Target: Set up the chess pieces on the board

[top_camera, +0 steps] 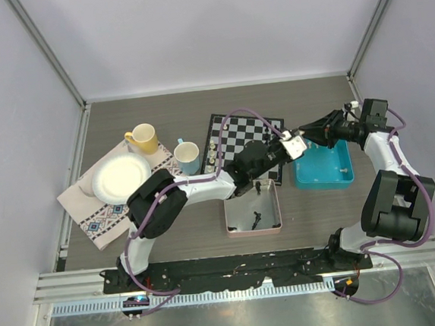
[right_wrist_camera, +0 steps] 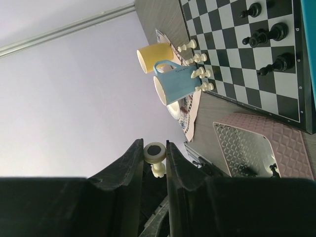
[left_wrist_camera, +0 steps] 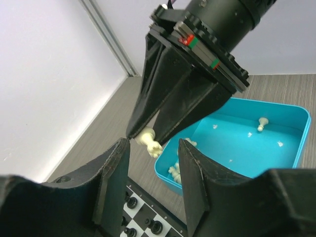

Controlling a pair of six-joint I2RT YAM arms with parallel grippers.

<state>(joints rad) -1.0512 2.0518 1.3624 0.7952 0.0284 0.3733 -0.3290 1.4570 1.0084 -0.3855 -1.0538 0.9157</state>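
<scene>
**Right claw clamped on an off-white piece, left claw spread around it**

The right claw (right_wrist_camera: 154, 144) is clamped on an off-white chess piece (right_wrist_camera: 154, 153), which is pinched at its very fingertips and held in the air. The left claw (left_wrist_camera: 152, 152) meets it tip to tip. Its jaws stand apart, one finger on each side of the held piece, and neither can be seen touching it.

Both claws hang over the gap between the board (right_wrist_camera: 232, 54) and the blue tray (top_camera: 321, 175), which sits just to the right of the board on the counter (top_camera: 160, 114). A few more off-white pieces (left_wrist_camera: 261, 123) lie loose in the blue tray.

On the board, black pieces (right_wrist_camera: 276, 32) stand on the squares of the right-hand edge, nearest the blue tray. A row of white pieces (right_wrist_camera: 200, 71) lines the opposite edge. Just beyond that row stands a blue cup (right_wrist_camera: 175, 84), with a yellow cup (right_wrist_camera: 153, 55) behind it.

A pink tray (top_camera: 234, 221) lies near the front of the board, with a few small pieces inside. Farther left, a white plate (top_camera: 122, 177) rests on a patterned cloth (top_camera: 92, 216).
</scene>
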